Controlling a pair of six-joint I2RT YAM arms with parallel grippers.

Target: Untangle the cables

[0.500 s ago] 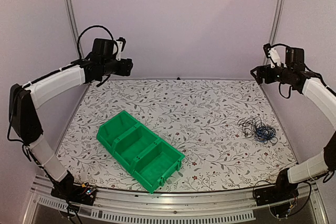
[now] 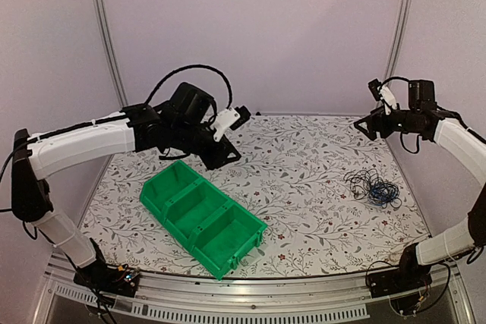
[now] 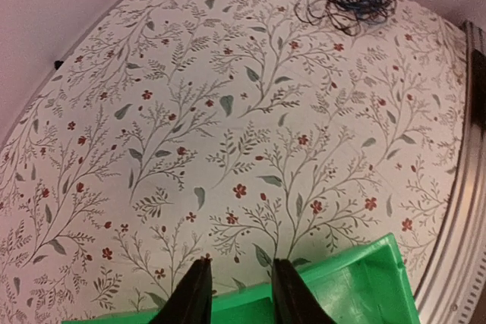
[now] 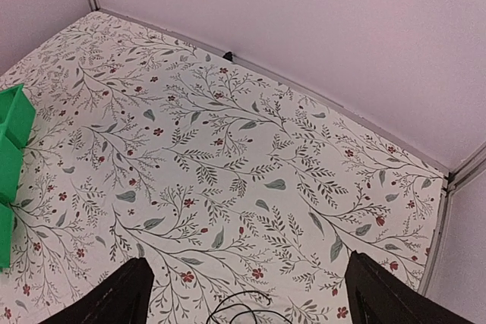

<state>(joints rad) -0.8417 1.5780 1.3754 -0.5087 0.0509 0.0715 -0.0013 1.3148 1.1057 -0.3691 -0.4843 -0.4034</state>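
The cables (image 2: 372, 186) lie as one tangled bunch of thin black and blue wires on the right side of the table. The same cables (image 3: 345, 1) show far off at the top of the left wrist view. Only a black loop of them (image 4: 239, 307) enters the bottom of the right wrist view. My left gripper (image 2: 226, 155) hangs by the middle of the green bin's long inner side, far from the tangle. Its fingers (image 3: 194, 294) stand a little apart with nothing between them. High at the back right, my right gripper (image 2: 366, 124) is open wide and empty, with its fingers (image 4: 121, 297) above and behind the tangle.
A green bin (image 2: 163, 187) with three compartments lies slantwise at the front left; its rim (image 3: 357, 278) sits just under my left fingers. The floral table cover (image 2: 304, 157) runs to the walls at the back and sides. Metal frame posts stand in the back corners.
My left arm has swung from the back left corner toward the middle and lowered toward the middle of the bin's long inner side. The right gripper has shifted slightly left. The cables lie as before.
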